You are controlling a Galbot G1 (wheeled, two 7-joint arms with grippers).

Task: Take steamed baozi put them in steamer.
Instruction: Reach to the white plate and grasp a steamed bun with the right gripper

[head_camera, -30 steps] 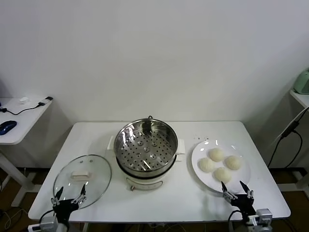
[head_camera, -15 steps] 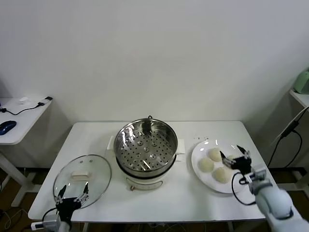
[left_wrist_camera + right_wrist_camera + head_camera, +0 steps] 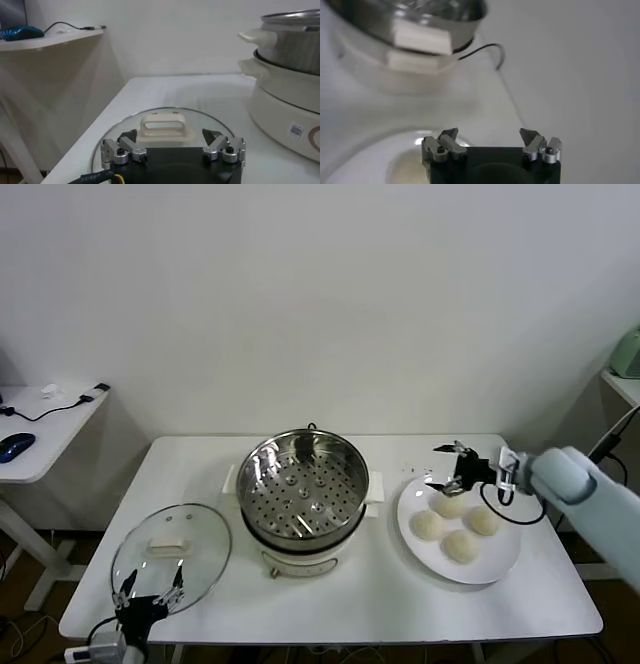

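At the bench's (image 3: 300, 609) front left, our left hand (image 3: 148, 596) rests open by the glass lid (image 3: 171, 552). The steamer (image 3: 302, 489) sits centre. Right of it, four steamed baozi (image 3: 457, 522) lie on a plate (image 3: 500, 559), our open right hand (image 3: 448, 467) above them.

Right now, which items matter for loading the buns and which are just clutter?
Job:
- four cream-white round baozi on flat white plate
- shiny steel steamer pot
- right gripper, open, above the plate

Lying about:
- round glass lid
- left gripper, open, idle at lid
- blue mouse, side table
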